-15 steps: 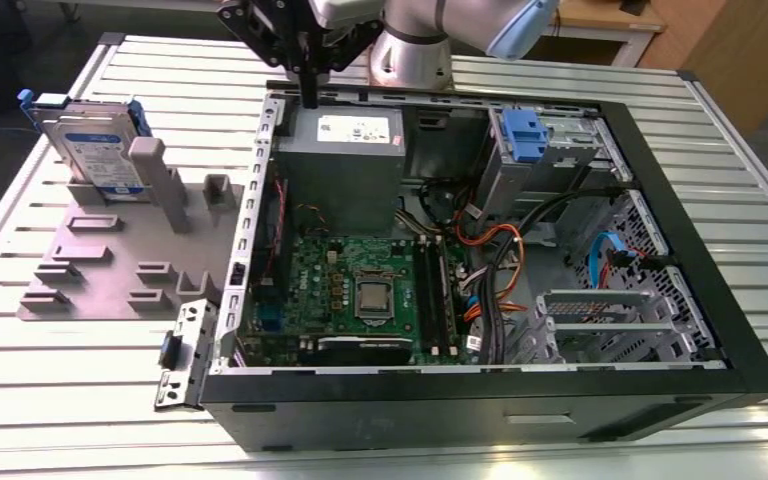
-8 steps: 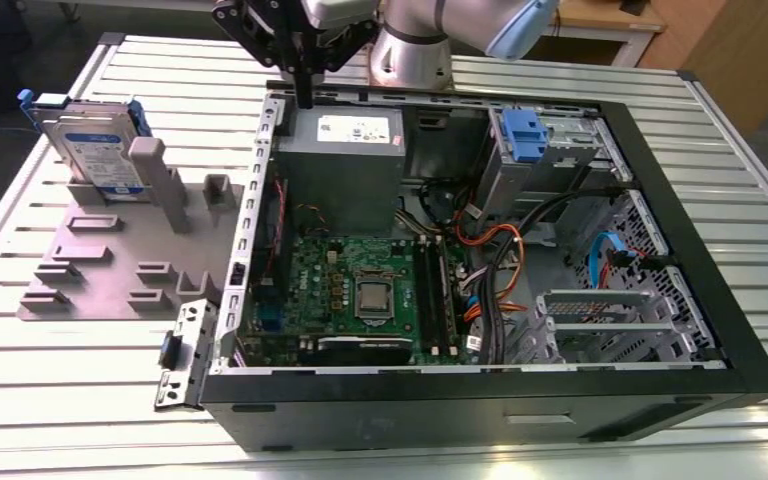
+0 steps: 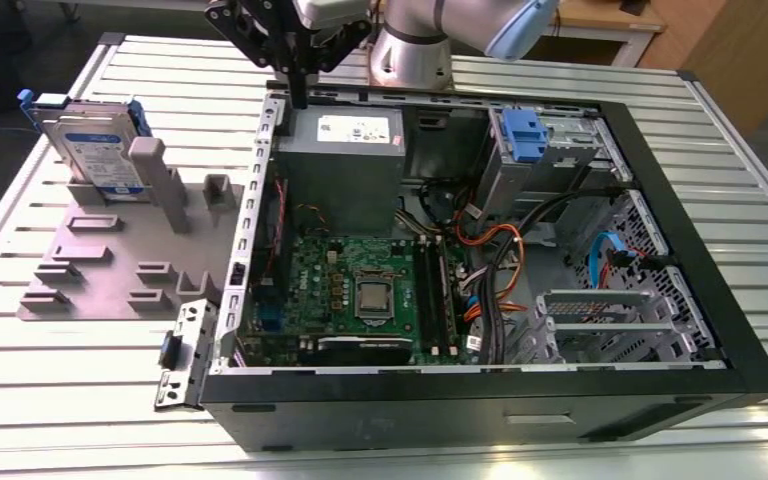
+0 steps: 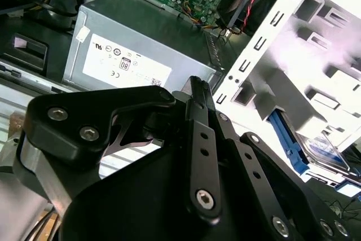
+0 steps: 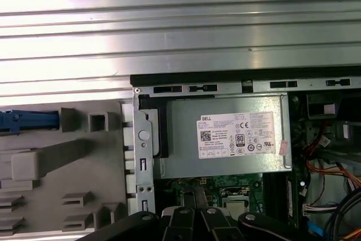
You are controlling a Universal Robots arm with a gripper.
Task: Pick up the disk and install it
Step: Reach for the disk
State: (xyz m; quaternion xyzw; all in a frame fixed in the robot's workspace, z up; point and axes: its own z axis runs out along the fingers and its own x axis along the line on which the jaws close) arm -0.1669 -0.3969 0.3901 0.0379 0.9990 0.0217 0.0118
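Disk upright in grey holder, closed pincer over case

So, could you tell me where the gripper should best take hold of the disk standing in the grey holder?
Probably its top edge, from straight above. The disk stands on edge in the grey holder, with a post in front of its labelled face, so the top edge is the free part. The gripper should close across its thin thickness, on the two flat faces.
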